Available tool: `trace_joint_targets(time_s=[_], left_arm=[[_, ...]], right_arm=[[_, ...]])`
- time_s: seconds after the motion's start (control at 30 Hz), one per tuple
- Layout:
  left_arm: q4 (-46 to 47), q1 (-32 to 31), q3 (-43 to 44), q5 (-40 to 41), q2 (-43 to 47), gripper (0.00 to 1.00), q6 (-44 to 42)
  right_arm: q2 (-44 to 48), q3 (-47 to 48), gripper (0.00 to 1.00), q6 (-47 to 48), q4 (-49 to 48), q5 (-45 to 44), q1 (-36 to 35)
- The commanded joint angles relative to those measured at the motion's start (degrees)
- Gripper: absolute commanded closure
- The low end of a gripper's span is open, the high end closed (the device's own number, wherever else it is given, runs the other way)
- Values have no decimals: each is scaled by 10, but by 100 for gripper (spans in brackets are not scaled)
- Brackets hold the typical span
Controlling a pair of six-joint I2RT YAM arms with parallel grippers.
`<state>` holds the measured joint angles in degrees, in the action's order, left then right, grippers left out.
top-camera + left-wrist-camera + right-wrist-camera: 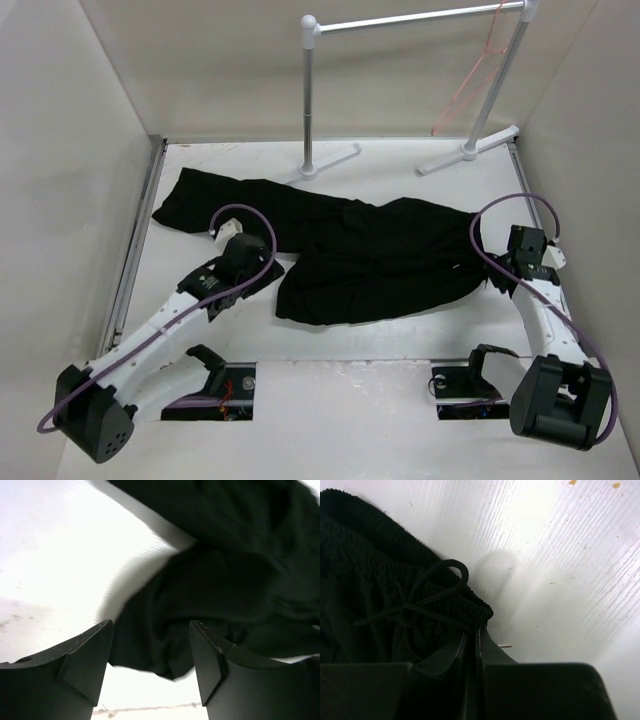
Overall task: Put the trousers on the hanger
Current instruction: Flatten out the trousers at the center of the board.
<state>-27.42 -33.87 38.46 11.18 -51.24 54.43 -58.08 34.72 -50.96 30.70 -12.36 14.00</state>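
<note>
The black trousers point(370, 255) lie spread across the middle of the white table point(330, 370), one leg reaching to the back left. My left gripper point(262, 275) hovers low at a fold of the leg, open. In the left wrist view the fabric point(225, 570) shows between and beyond the gripper point(150, 625), and neither finger presses on it. My right gripper point(495, 270) is at the right end of the trousers. In the right wrist view it point(472, 635) is shut on the gathered waistband point(370, 605), beside the drawstring bow point(427, 592). The pink-orange hanger point(478, 75) hangs at the rack's right end.
A white and grey tube rack point(400, 20) stands at the back of the table on two feet. Pale walls close in on the left, back and right. Two cut-outs point(215, 385) sit by the arm bases at the near edge.
</note>
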Motion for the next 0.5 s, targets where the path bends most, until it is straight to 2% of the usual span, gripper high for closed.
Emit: trace_joint_targets(time_s=[0.0,0.17,0.27,0.33,0.4,0.47], left_arm=[[27,14,-29,36,-48,41,10],[139,26,-58,-33,-122,44,10],[201,17,-64,-77,-170,50,8],[225,10,-67,-97,-197,64,13],[243,9,-74,-107,-202,85,16],[227,20,-74,-93,-160,98,22]], right_arm=[[22,17,100,-9,-13,-28,9],[31,12,99,-5,-15,-27,7],[29,9,99,-1,-18,-14,7],[27,9,99,-3,-21,-6,7],[23,9,99,-7,-26,-6,7],[17,9,99,-13,-32,-6,7]])
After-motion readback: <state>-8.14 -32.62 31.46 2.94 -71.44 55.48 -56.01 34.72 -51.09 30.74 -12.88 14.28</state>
